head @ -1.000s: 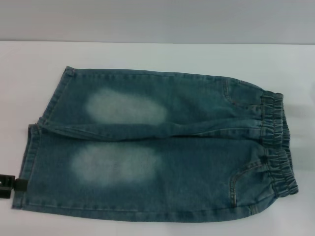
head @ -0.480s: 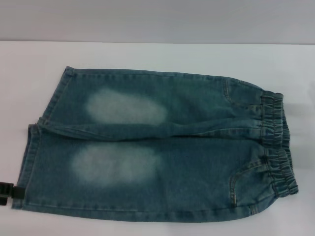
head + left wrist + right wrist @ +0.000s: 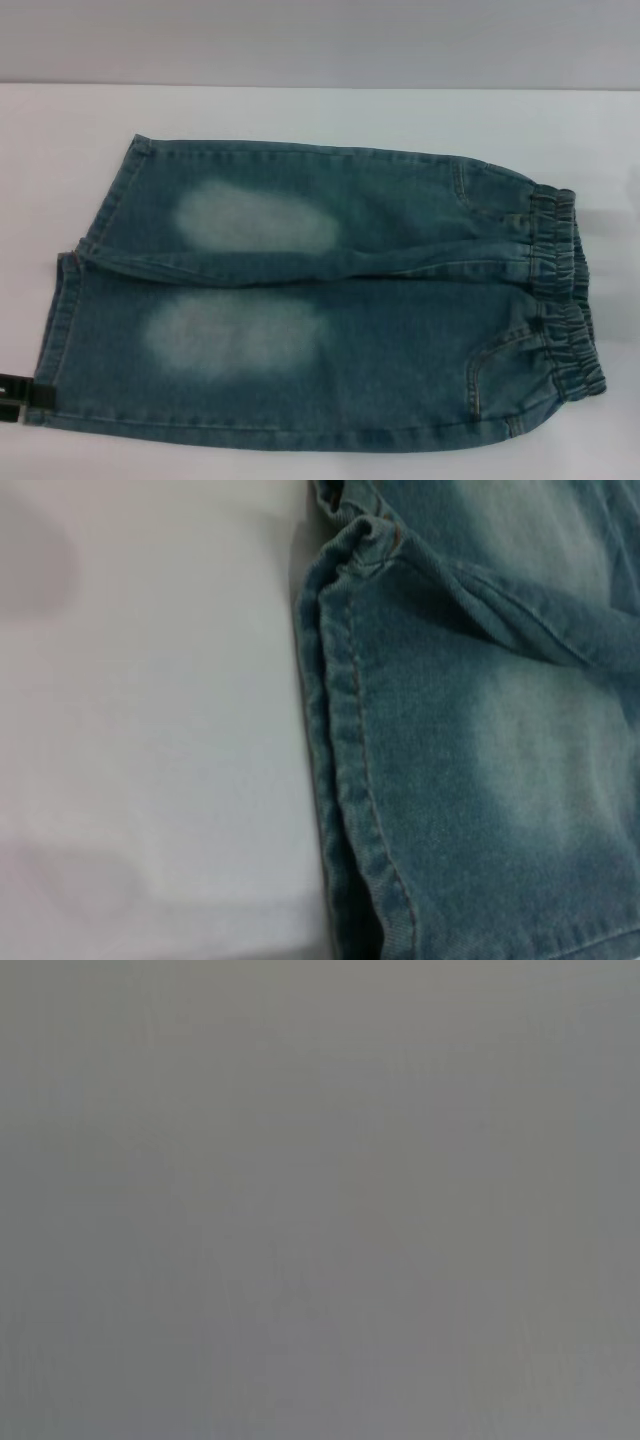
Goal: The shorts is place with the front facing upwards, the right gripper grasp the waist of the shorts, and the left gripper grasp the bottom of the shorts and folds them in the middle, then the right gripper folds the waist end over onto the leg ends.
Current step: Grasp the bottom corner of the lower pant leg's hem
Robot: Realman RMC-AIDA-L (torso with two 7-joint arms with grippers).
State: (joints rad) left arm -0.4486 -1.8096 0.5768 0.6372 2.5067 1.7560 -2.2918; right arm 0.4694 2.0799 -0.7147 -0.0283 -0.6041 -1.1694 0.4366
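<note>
The denim shorts (image 3: 330, 300) lie flat on the white table (image 3: 300, 110), front up, with pale faded patches on both legs. The gathered elastic waist (image 3: 560, 290) is at the right. The bottom of the shorts, its two straight leg ends (image 3: 62, 320), is at the left. A black part of my left gripper (image 3: 22, 392) shows at the picture's left edge, its tip overlapping the near leg's hem by the corner. The left wrist view shows that stitched hem (image 3: 350, 780) close up against bare table (image 3: 150, 730). My right gripper is out of view, and the right wrist view is plain grey.
White table surface surrounds the shorts, with a wide strip behind them and a narrow strip at the left. A grey wall (image 3: 320, 40) rises behind the table's far edge.
The black part of my left gripper has slid slightly toward the near edge at the hem corner. The shorts have not moved.
</note>
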